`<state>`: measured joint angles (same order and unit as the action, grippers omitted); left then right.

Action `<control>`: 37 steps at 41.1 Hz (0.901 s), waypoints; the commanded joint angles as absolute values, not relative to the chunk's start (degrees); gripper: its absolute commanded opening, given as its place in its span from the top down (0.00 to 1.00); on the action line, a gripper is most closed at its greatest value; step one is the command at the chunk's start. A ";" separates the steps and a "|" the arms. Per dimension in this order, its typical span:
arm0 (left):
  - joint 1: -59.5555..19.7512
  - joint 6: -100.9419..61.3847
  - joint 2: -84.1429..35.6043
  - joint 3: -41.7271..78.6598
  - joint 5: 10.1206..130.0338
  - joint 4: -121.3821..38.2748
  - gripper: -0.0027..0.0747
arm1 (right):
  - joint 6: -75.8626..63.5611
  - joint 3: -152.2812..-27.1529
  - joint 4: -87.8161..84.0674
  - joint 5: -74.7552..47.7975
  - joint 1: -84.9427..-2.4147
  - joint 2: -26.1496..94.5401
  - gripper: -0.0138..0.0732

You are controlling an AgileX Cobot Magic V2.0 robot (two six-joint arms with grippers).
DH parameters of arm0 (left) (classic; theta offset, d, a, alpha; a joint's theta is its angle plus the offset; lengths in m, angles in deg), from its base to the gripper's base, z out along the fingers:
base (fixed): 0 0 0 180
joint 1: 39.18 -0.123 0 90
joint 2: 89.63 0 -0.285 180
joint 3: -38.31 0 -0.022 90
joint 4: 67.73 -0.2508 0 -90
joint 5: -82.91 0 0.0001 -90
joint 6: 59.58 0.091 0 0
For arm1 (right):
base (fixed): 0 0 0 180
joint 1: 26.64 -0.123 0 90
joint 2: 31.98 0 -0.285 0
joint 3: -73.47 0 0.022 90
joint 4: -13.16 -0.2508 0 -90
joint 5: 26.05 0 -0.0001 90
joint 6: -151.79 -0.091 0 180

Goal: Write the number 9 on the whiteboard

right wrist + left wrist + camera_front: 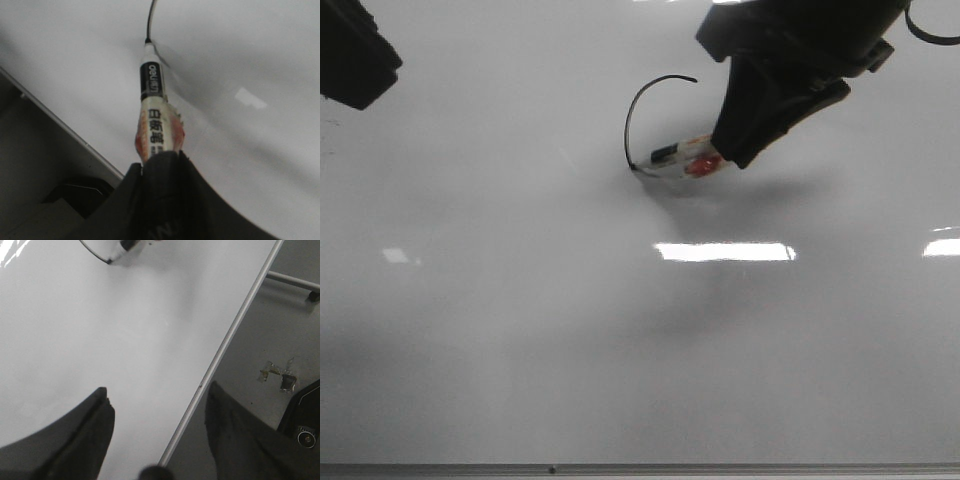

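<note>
Right gripper (159, 159) pinching the marker (682, 156), halfway round the 9 (638, 108) loop on the whiteboard (520, 330), next curl back up; left gripper (157, 432) spread, idle.

The right arm reaches in from one o'clock in the front view, its black wrist angled down toward seven o'clock. The right gripper (735, 150) has its fingers (160, 170) pressed together around a marker (682, 158). The left gripper (157, 410) sits at ten o'clock, its two dark fingers (92, 415) spread wide apart with nothing between them.
</note>
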<state>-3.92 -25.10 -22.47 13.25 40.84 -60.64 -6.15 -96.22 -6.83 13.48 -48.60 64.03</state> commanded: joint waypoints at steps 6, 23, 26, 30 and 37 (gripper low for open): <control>-3.97 -25.68 -23.44 14.75 44.66 -59.75 0.45 | -9.29 -98.31 -1.60 8.81 -43.57 57.83 0.91; -3.97 -25.68 -23.44 14.75 44.66 -59.75 0.45 | -9.17 -99.42 -1.60 10.66 -43.43 56.73 0.91; -3.97 -25.68 -23.44 14.75 44.66 -59.75 0.45 | -9.10 -98.25 -1.60 11.67 -43.43 57.19 0.91; -3.97 -25.68 -23.44 14.75 44.66 -59.75 0.45 | -9.10 -94.37 -1.65 12.48 -43.58 58.88 0.91; -3.97 -25.68 -23.44 14.75 45.02 -59.75 0.45 | -8.77 -85.93 -1.77 10.24 -46.44 63.20 0.91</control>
<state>-3.92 -25.10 -22.47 13.25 41.28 -60.64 -8.82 -87.94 -2.18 13.44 -45.39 62.70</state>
